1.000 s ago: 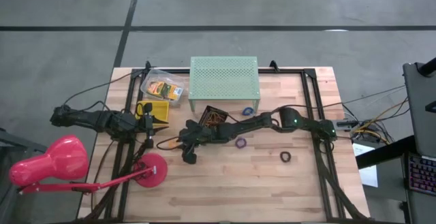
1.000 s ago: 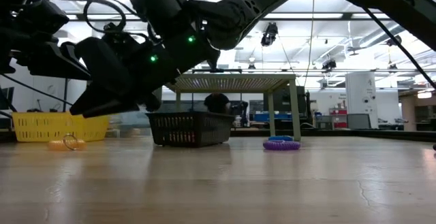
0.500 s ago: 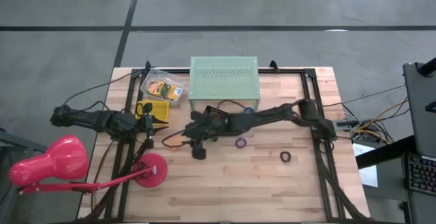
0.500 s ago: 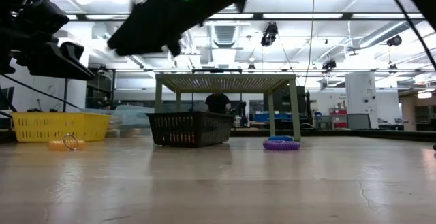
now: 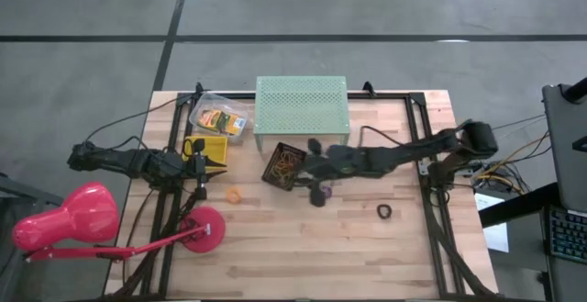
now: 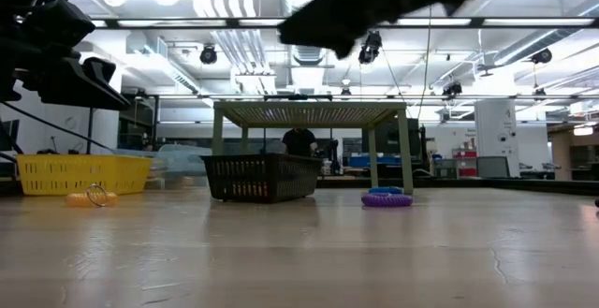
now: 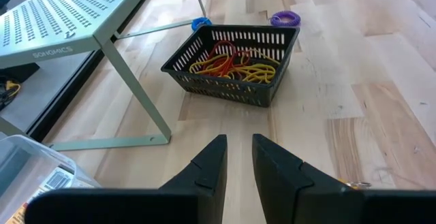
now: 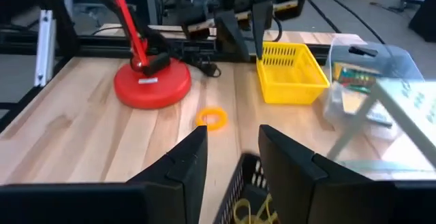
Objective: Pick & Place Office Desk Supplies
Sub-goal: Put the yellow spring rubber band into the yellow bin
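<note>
Right gripper [image 5: 315, 195] just beside black basket [image 5: 283, 165], fingers parted, empty; orange ring [image 5: 233, 195] near basket

two baskets [image 5: 283, 165], one green stand [image 5: 302, 106], one lamp [image 5: 83, 218], four rings [image 5: 383, 211]

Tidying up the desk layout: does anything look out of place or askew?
The black basket of rubber bands sits skewed to the table edges. An orange ring lies alone on the table between the lamp base and the basket.
</note>
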